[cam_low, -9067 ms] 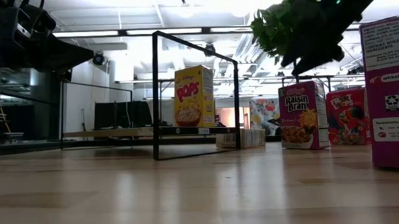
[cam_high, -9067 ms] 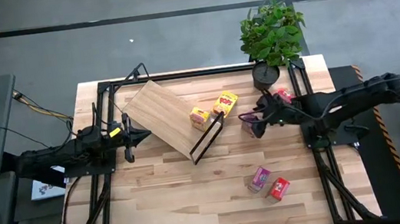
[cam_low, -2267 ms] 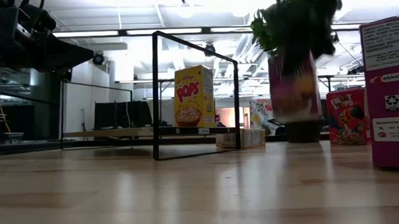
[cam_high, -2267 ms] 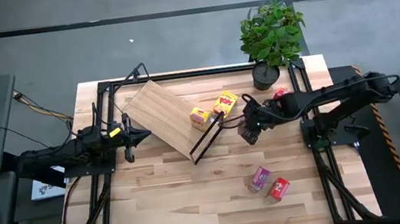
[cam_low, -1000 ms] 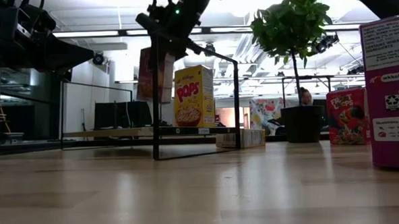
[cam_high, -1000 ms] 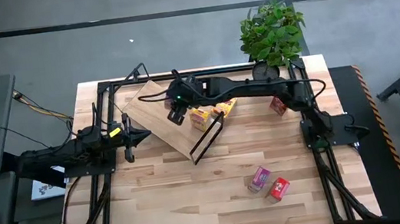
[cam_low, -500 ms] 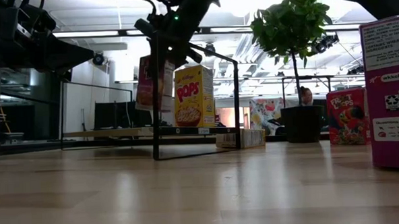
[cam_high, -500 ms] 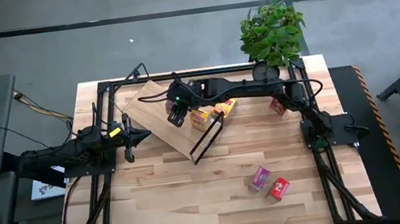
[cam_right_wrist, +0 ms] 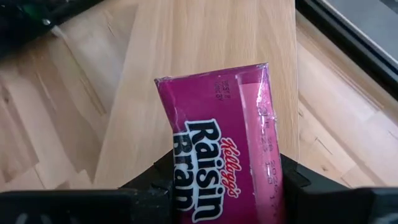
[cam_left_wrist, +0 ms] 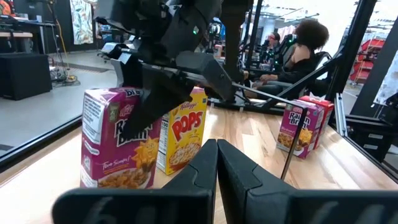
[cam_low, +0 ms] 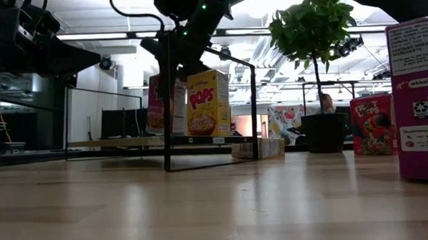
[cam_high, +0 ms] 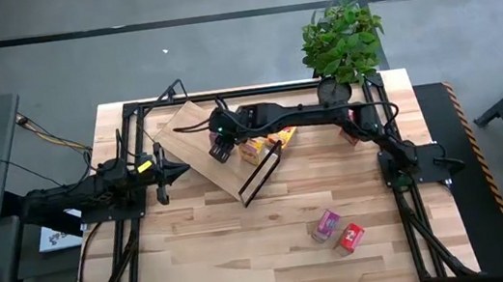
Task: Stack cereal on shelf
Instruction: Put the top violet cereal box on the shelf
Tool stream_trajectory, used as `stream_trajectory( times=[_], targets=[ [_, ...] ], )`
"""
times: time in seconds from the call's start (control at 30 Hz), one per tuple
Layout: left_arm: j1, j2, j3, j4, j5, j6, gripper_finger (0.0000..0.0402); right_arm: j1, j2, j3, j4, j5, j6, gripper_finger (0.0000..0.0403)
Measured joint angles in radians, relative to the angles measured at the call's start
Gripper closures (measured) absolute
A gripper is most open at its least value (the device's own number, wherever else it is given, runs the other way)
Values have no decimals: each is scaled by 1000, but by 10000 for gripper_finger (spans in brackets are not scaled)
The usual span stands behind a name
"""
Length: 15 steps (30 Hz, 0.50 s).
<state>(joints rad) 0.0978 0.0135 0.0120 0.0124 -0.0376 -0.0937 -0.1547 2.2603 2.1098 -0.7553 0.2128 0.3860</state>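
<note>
The shelf point(cam_high: 195, 137), a light wood board with a black wire frame point(cam_high: 258, 174) at one end, lies slantwise at the table's far left. A yellow Pops box point(cam_low: 207, 103) stands upright on it, and a second yellow box point(cam_high: 251, 148) lies beside it. My right gripper point(cam_high: 221, 147) reaches over the board, shut on a pink-purple Raisin Bran box point(cam_left_wrist: 115, 146), which stands upright close beside the Pops box. Whether its bottom touches the board I cannot tell. My left gripper point(cam_left_wrist: 216, 165) waits shut at the table's left. My right gripper pinches the Raisin Bran box between its two fingers point(cam_right_wrist: 157, 175), by two opposite sides near its upper end point(cam_right_wrist: 186, 186). The fingers slant down from the table's right side. The box is upright below them, its top end toward the wrist camera.
A potted plant point(cam_high: 341, 42) stands at the far right corner, with a red box point(cam_high: 351, 131) near it. A pink box point(cam_high: 325, 223) and a red box point(cam_high: 350, 237) sit on the near right of the tabletop. People sit beyond the table point(cam_left_wrist: 305, 43).
My right gripper has come down toward the shelf board with the Raisin Bran box and rolled a little. The box has sunk from above the Pops box's top to stand level with it, and has gone from tilted to upright.
</note>
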Motion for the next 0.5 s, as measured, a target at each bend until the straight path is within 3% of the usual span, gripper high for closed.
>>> stream_trajectory(
  times=[0.5],
  targets=[
    [0, 0, 0, 0, 0, 0, 398, 0, 10, 0, -16, 54, 17, 265]
  ],
)
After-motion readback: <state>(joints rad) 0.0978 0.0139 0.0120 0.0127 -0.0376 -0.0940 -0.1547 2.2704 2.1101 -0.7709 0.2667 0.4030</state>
